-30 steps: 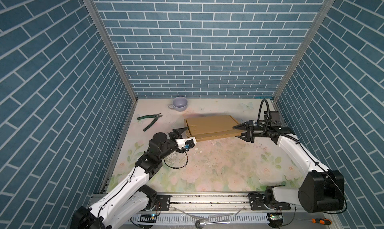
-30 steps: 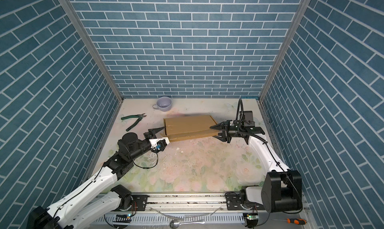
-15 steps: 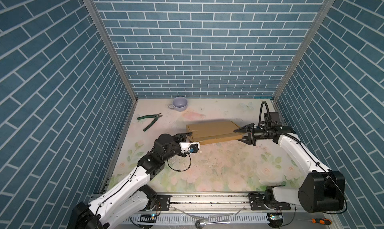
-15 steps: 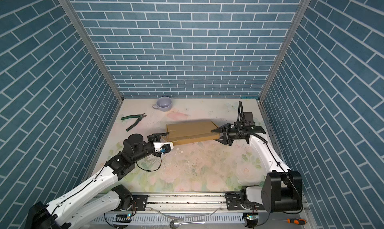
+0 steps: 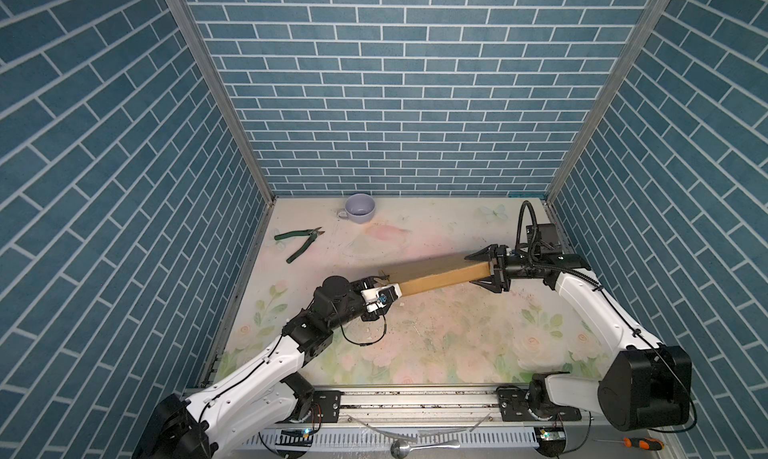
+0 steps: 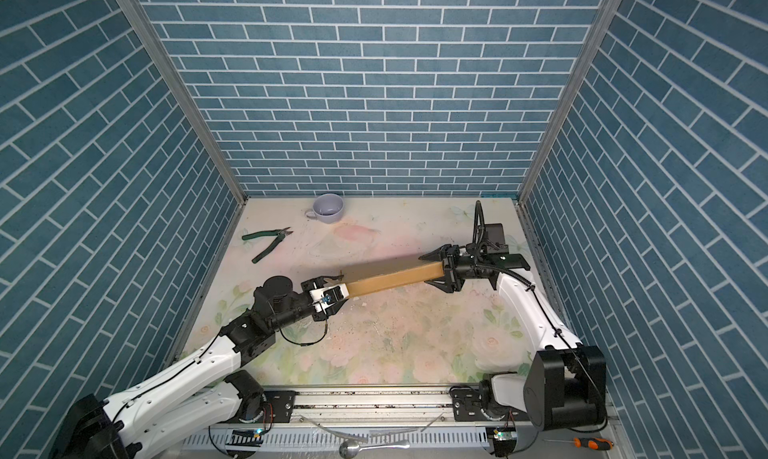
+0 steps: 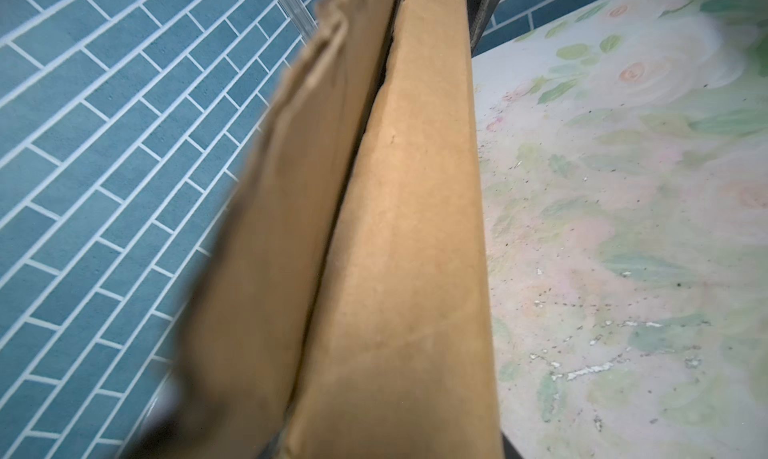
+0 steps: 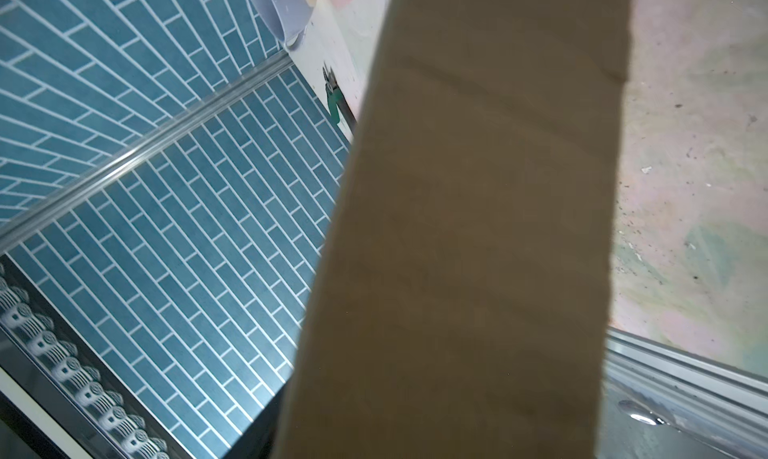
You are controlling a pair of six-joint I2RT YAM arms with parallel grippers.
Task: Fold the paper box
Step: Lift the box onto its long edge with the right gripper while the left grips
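**Brown cardboard box held up on edge between two claws**

The shallow plain brown corrugated paper box is turned up on its long edge and spans the middle of both top views, above the floral-printed surface. The right claw is spread, with one finger on either side of the box's right end, so it seems to be steadying the box, not squeezing it. The left claw meets the box's left end and is pinching it between its fingers. Support at both ends probably keeps the panels upright for creasing. The lilac cup and green-handled cutters lie well apart, toward the upper left.
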